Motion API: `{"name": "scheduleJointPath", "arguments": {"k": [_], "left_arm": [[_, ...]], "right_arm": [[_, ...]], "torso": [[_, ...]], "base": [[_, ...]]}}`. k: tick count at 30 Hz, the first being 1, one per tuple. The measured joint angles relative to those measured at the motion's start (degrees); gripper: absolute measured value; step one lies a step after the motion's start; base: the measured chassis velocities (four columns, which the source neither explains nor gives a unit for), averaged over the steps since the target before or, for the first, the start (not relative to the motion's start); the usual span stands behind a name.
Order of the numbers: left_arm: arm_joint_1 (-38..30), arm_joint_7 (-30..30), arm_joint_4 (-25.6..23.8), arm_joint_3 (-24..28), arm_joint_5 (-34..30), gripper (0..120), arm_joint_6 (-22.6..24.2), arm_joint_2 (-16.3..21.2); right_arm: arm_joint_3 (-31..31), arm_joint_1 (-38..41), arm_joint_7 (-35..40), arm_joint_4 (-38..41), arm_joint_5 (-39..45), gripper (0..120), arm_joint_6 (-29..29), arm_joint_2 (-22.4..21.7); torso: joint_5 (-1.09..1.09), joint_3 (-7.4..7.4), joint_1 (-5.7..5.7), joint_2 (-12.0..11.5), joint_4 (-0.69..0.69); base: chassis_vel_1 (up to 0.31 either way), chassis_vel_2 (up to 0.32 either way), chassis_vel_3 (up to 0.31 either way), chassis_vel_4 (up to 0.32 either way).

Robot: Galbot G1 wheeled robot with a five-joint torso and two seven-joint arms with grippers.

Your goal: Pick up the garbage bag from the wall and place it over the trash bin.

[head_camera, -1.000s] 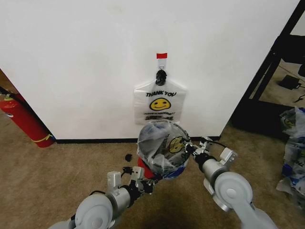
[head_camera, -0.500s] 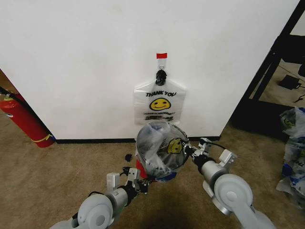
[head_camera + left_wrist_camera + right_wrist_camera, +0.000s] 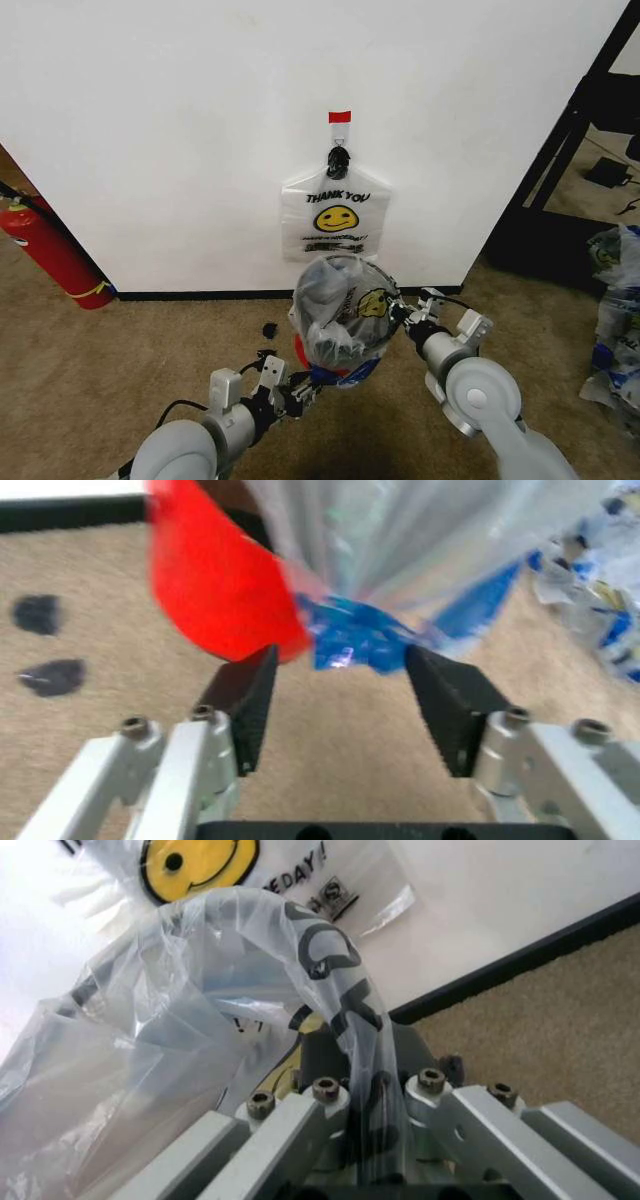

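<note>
Below the red-taped hook on the plain white wall, the thin translucent white plastic garbage bag with a yellow smiley is draped over the small round black wire-mesh trash bin with a red base, near the black baseboard. The right gripper sits at the bin's right rim, its fingers together and clamped on a fold of printed plastic, which I judge keeps that side of the mouth stretched over the rim. The left gripper hovers low at the bin's front, fingers apart, with the bag's crumpled blue patch just beyond and between their tips, not gripped. A second smiley bag with "THANK YOU" print hangs on the wall hook above. The bag covers the bin's mesh and rim, so how far it is seated cannot be told.
</note>
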Motion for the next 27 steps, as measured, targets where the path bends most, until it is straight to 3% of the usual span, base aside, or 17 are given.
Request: {"name": "scheduleJointPath", "arguments": {"k": [2,8,10,12,14,16,18,19,22,23,24,26,27], "left_arm": [[0.41,-1.82,-0.56,-2.10,-0.29,67,-0.98,0.27],[-2.47,-4.79,-2.65,-3.38,-2.36,84,-1.89,1.15],[-8.33,-8.53,-4.67,-2.77,-7.79,95,0.05,1.27],[-10.55,-9.39,-5.20,-2.57,-9.76,95,0.85,1.43],[-15.72,-10.47,-6.34,-1.85,-12.78,89,2.44,2.65],[-19.50,-10.86,-6.99,-0.78,-14.22,82,3.88,4.32],[-27.70,-11.08,-6.80,2.44,-18.15,70,6.82,6.27],[-27.70,-11.08,-6.80,2.44,-18.15,70,6.82,6.27],[-35.95,-12.66,-5.74,6.58,-22.57,61,9.29,5.95],[-43.26,-15.49,-4.41,12.38,-26.57,53,11.08,4.34],[-44.63,-15.98,-4.08,13.59,-27.07,52,11.38,3.95],[-54.49,-19.00,-1.14,23.23,-28.89,42,13.25,0.93],[-54.49,-19.00,-1.14,23.23,-28.89,42,13.25,0.93]], "right_arm": [[0.30,-0.35,-0.25,-0.14,-0.61,1,0.26,-0.03],[0.53,-1.68,-0.90,0.02,-2.46,1,0.64,-0.01],[0.11,-1.96,-1.35,0.06,-3.91,1,1.01,0.30],[-0.12,-1.93,-1.45,0.00,-4.31,1,1.15,0.40],[-0.84,-1.19,-1.50,-0.51,-4.82,1,1.30,0.56],[-1.43,-0.39,-1.62,-1.02,-5.06,1,1.36,0.60],[-1.69,-0.24,-1.84,-1.46,-5.92,1,1.57,0.65],[-1.69,-0.24,-1.84,-1.46,-5.92,1,1.57,0.65],[-1.94,-0.11,-2.01,-1.81,-7.12,1,1.82,0.73],[-2.01,-0.15,-2.21,-1.91,-8.00,1,1.99,0.82],[-2.02,-0.16,-2.25,-1.93,-8.22,1,2.03,0.82],[-1.99,-0.18,-2.30,-2.02,-9.20,1,2.24,0.86],[-1.99,-0.18,-2.30,-2.02,-9.20,1,2.24,0.86]], "torso": [[0.01,0.00,0.00,0.00,0.01],[0.01,0.00,0.00,0.00,0.00],[0.01,0.00,0.00,0.00,0.00],[0.01,0.00,0.00,0.00,-0.01],[0.01,0.00,0.00,0.00,-0.04],[0.03,0.00,0.00,0.00,0.02],[0.00,0.00,0.00,0.00,0.03],[0.00,0.00,0.00,0.00,0.03],[0.03,0.00,0.00,0.00,0.01],[0.03,0.00,0.00,0.00,0.01],[0.02,0.01,0.00,0.00,0.01],[0.02,0.01,0.00,0.00,-0.03],[0.02,0.01,0.00,0.00,-0.03]], "base": [[0.000,0.000,0.000,0.000],[0.000,0.000,0.000,0.000],[0.000,0.000,0.000,0.000],[0.000,0.000,0.000,0.000],[0.000,0.000,0.000,0.000],[0.000,0.000,0.000,0.000],[0.000,0.000,0.000,0.000],[0.000,0.000,0.000,0.000],[0.000,0.000,0.000,0.000],[0.000,0.000,0.000,0.000],[0.000,0.000,0.000,0.000],[0.000,0.000,0.000,0.000],[0.000,0.000,0.000,0.000]]}}
